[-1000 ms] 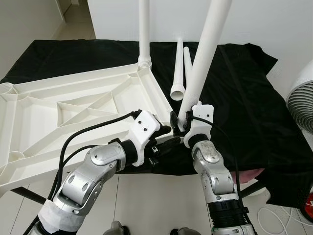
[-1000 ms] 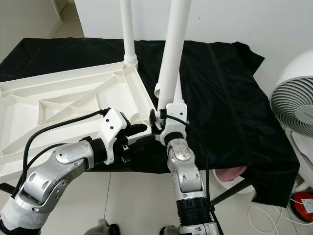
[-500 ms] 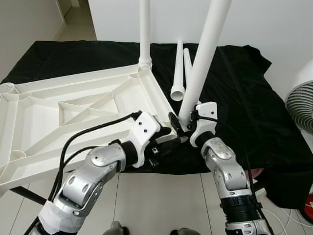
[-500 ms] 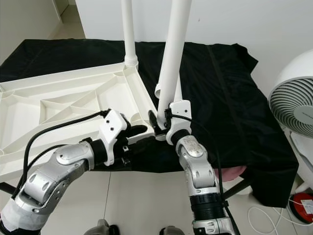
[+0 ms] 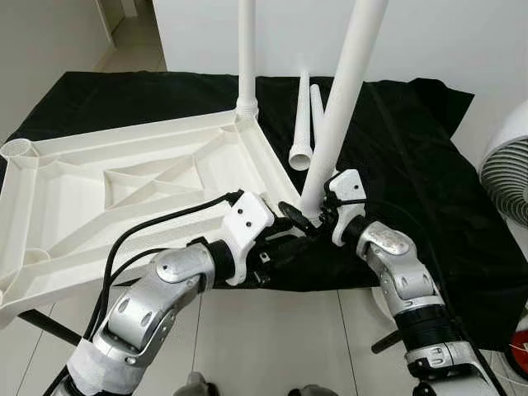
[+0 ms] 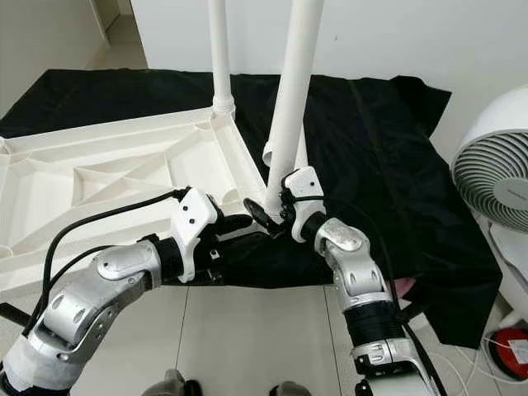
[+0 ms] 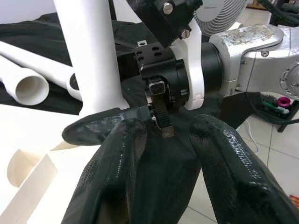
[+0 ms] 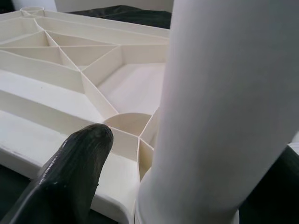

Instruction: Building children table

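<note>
The white tabletop (image 5: 148, 177) lies upside down on a black cloth (image 5: 412, 165). One white leg (image 5: 246, 49) stands upright in its far corner. A second white leg (image 5: 342, 99) leans slightly over the near right corner, its foot at the socket there. My right gripper (image 5: 309, 219) is open around the base of this leg; the right wrist view has one finger (image 8: 74, 172) beside the leg (image 8: 219, 107). My left gripper (image 5: 289, 239) sits at the same corner, fingers (image 7: 117, 163) apart and pointing at the right gripper's wrist. Two loose legs (image 5: 304, 115) lie on the cloth behind.
A white fan (image 5: 507, 177) stands on the floor at the right. The cloth hangs over the near edge and right side. A doorway opens at the far left. A small red object (image 5: 521, 346) and a cable lie on the tiled floor at bottom right.
My right forearm has swung out to the right and its wrist has turned around the leg's base. The leg stays at the corner. My left gripper holds its place.
</note>
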`<state>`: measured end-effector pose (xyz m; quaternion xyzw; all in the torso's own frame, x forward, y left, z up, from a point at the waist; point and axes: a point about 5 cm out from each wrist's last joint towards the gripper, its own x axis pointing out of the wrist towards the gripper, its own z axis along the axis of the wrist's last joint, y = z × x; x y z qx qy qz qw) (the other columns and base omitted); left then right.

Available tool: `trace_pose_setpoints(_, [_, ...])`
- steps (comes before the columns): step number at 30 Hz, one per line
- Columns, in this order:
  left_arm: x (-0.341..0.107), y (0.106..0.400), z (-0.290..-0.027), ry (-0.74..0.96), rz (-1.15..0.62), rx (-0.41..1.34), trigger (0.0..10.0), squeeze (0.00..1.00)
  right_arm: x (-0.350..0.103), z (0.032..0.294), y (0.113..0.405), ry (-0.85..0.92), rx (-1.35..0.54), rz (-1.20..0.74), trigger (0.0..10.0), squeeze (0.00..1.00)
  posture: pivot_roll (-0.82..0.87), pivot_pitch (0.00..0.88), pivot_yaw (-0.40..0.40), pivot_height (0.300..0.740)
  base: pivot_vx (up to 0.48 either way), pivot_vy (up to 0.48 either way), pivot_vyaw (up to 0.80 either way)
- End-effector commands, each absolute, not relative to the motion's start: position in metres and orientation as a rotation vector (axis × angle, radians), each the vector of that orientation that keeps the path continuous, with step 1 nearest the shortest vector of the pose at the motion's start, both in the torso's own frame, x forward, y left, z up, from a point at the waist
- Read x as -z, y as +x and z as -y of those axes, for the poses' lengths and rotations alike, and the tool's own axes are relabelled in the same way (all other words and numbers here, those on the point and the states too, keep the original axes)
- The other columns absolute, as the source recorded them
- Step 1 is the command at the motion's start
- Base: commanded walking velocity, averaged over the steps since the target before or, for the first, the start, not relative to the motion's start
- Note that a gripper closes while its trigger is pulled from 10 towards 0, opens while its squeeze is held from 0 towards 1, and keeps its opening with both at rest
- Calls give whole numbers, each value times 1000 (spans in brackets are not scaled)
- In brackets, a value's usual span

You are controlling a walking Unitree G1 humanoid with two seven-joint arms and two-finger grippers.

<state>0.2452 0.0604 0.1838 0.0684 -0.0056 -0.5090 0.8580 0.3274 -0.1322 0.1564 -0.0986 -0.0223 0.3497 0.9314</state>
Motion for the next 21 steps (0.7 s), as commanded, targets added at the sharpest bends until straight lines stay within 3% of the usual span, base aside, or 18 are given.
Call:
trace_pose_setpoints(1, [-171,247,-61,158,-18,1034,10000,0,-157,135,331,-229,-736,44,10000,0,-44,33,1,740,0,0,0])
trace_pose_setpoints(11, [-165,248,-59,171,-26,1011,10000,0,-153,136,335,-245,-785,31,10000,0,-40,29,-1,740,0,0,0])
trace_pose_setpoints(12, [-165,248,-58,172,-25,1012,10000,0,-153,136,335,-243,-795,30,9294,0,-40,29,-1,740,0,0,0])
trace_pose_setpoints(13, [-165,248,-58,172,-25,1012,10000,0,-153,136,335,-243,-795,30,9294,0,-40,29,-1,740,0,0,0])
trace_pose_setpoints(14, [-166,248,-58,174,-23,1016,10000,0,-152,138,336,-240,-803,31,0,0,-42,29,3,740,0,0,0])
trace_pose_setpoints(21, [-166,248,-57,178,-18,1021,10000,0,-149,140,336,-228,-813,28,0,0,-45,33,4,740,0,0,0])
